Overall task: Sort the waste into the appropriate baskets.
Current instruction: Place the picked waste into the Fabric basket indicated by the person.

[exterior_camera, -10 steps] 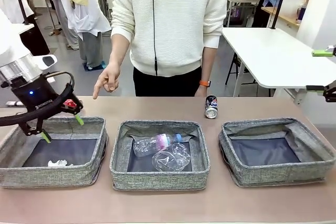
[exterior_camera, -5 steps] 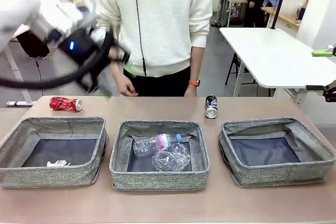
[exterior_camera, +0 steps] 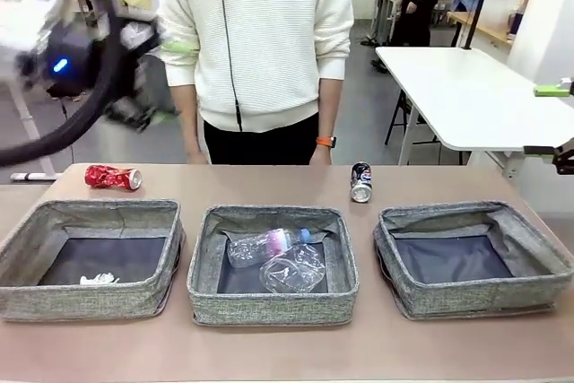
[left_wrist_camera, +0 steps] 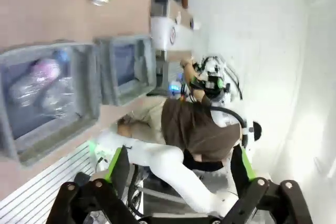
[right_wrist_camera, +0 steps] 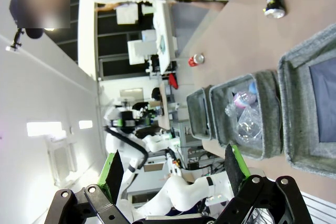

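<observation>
now that the left arm has swung up and back from the table, the left gripper (exterior_camera: 169,82) hangs blurred in the air at the far left, where a second ago it was down at the far rim of the left basket (exterior_camera: 90,300), right by the crushed red can (exterior_camera: 113,177). that can has stayed on the table (exterior_camera: 269,347), on its side just beyond the left basket, so i judge the reach came away empty and the piece is not yet sorted. the dark can (exterior_camera: 360,182) also lies on the bare table, behind the gap between the middle basket (exterior_camera: 269,309) and the right basket (exterior_camera: 475,300). the bottle (exterior_camera: 260,246) and the clear cup (exterior_camera: 296,268) lie together in the middle basket, and the crumpled paper (exterior_camera: 97,280) lies in the left one. the person (exterior_camera: 260,42) no longer points; both arms hang down

the front view smears the left fingers too much to read, while the left wrist view shows them spread wide with nothing between. the right wrist view shows the right gripper (right_wrist_camera: 173,170) just as wide and empty, and takes in both cans along the table's far side
</observation>
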{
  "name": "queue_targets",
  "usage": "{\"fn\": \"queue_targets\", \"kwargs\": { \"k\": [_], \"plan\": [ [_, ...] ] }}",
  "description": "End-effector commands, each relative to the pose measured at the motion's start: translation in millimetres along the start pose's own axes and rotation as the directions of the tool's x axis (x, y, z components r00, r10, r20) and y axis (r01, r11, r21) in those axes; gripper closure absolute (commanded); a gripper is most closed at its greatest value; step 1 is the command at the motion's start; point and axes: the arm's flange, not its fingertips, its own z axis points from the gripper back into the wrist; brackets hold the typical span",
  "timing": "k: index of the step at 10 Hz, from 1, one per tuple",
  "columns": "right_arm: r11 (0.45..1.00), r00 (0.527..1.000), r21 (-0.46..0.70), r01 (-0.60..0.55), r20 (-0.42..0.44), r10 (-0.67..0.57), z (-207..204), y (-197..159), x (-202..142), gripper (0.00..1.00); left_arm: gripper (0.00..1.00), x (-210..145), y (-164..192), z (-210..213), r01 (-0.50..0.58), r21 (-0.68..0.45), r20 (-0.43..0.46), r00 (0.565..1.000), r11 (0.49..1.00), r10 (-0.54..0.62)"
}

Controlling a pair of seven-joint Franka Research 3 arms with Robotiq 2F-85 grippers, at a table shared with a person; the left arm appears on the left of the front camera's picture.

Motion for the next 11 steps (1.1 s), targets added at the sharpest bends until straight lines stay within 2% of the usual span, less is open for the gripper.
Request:
{"fn": "queue_targets", "kwargs": {
  "k": [1, 2, 3, 4, 11],
  "plan": [
    [1.0, 1.0, -0.001, 0.0, -0.006, 0.0, 3, 2, 0, 0.0, 0.0, -26, 60, 55, -0.116, 0.079, 0.134, 0.985, 0.99, 0.104],
    [1.0, 1.0, -0.001, 0.0, -0.006, 0.0, 3, 2, 0, 0.0, 0.0, -31, 85, 90, -0.265, 0.037, 0.208, 0.945, 0.963, 0.252],
    [1.0, 1.0, -0.001, 0.0, -0.006, 0.0, 3, 2, 0, 0.0, 0.0, -39, 100, 120, -0.4, -0.016, 0.255, 0.885, 0.917, 0.39],
    [1.0, 1.0, -0.001, 0.0, -0.006, 0.0, 3, 2, 0, 0.0, 0.0, -21, 84, 64, -0.153, 0.048, 0.148, 0.978, 0.987, 0.144],
    [1.0, 1.0, -0.001, 0.0, -0.006, 0.0, 3, 2, 0, 0.0, 0.0, -21, 84, 64, -0.153, 0.048, 0.148, 0.978, 0.987, 0.144]
  ]
}}
